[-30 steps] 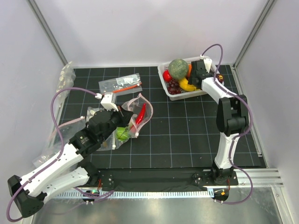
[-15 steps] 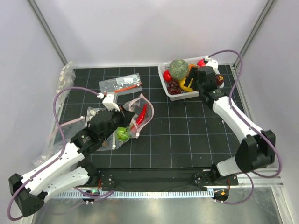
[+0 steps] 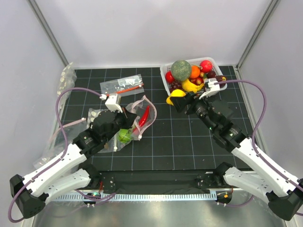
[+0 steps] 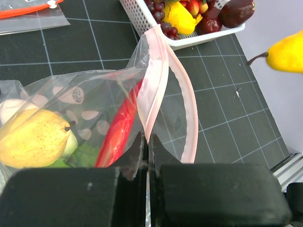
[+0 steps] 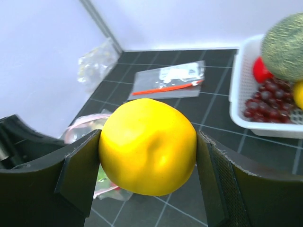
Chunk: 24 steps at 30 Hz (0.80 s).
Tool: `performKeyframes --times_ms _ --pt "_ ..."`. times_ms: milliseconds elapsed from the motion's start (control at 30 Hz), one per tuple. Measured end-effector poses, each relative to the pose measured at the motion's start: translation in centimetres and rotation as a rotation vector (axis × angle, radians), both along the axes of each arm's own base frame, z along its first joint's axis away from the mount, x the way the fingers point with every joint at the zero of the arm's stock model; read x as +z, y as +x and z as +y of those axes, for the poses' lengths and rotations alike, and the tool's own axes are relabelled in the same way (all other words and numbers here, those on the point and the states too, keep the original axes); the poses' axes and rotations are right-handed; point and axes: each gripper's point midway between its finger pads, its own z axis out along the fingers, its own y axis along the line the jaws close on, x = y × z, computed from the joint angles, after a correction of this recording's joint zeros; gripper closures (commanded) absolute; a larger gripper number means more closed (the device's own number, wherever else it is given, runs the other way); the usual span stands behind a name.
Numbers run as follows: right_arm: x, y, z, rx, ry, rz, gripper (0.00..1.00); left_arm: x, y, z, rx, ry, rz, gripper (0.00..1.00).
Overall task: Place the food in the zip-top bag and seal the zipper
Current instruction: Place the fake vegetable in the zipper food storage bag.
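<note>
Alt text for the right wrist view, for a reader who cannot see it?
The right gripper clamps a yellow fruit that fills the middle of the view, above a dark gridded mat. Behind lie a flat clear bag with an orange-red zipper strip and, at right, a white basket of fruit.

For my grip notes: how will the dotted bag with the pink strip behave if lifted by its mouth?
Probably floppy: the zip-top bag creases and its zipper bows into a loose loop above the left gripper pinching it. Likely to sag when lifted, since the red chili and a yellow fruit lie inside.
</note>
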Motion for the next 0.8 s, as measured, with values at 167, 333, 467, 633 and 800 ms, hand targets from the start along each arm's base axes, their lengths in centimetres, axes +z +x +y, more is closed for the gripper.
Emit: performKeyframes --times_ms 167,333,467,633,800 --pt "-1.0 -1.3 4.4 0.148 -0.017 -0.021 0.68 0.0 -0.1 -0.2 -0.013 -0.003 0.004 1.00" --pt "-4.5 -3.2 9.5 0.284 -0.128 -0.002 0.63 0.0 -0.6 -0.8 -0.045 -0.020 0.017 1.00" --pt "-7.2 -3.6 13.3 0.350 -0.215 0.017 0.01 0.0 -1.1 -1.2 -0.076 -0.037 0.033 1.00" --pt "-9.0 -2.4 14.1 0.321 -0.270 0.045 0.01 0.6 -1.2 -0.6 -0.062 -0.055 0.024 1.00" --pt "-6.3 -2.2 11.6 0.221 -0.236 0.016 0.14 1.7 -1.6 -0.3 -0.064 -0.077 -0.002 1.00"
